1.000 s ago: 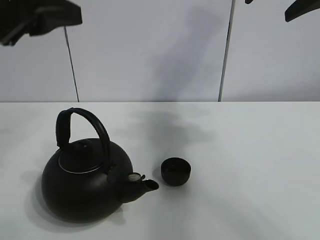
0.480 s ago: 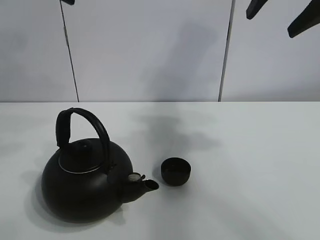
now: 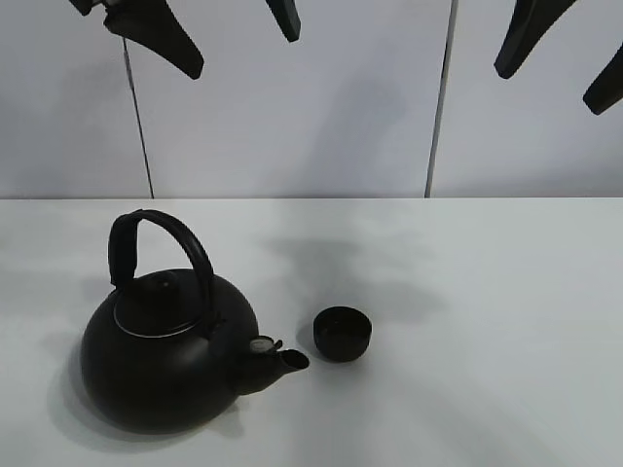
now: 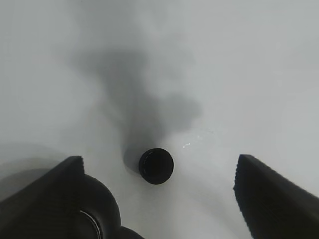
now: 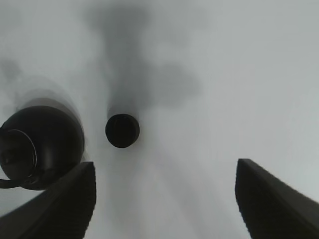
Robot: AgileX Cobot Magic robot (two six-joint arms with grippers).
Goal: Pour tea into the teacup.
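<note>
The fingers (image 3: 161,39) of the left gripper (image 3: 234,34) hang spread wide apart, high over the table (image 3: 506,321), with nothing between them; we see only their dark tips dipping in from the upper edge of the exterior view. In the left wrist view the same 2 fingers (image 4: 271,196) frame a broad gap of bare white surface. The right gripper (image 3: 565,58) is likewise high above the table, its 2 fingers (image 3: 526,34) parted and holding nothing. In the right wrist view its fingers (image 5: 279,201) stand well apart too.

We find the teacup (image 3: 343,333), a small round black handleless cup, standing upright on the table, near the middle of the part in view. The left wrist camera shows the teacup (image 4: 156,166) between the spread fingers but far below them, and the right wrist camera shows the teacup (image 5: 122,130) from above as a dark round opening. We cannot tell whether it holds any liquid.

Just beside the cup, on its left, sits the big black kettle (image 3: 170,360), near the front left corner of the table. Its arched handle (image 3: 161,243) stands up over the lid, and its spout (image 3: 282,358) points toward the teacup, close to it yet not touching. Neither gripper touches the kettle or the cup. Soft shadows of the arms lie on the white surface behind the teacup.
</note>
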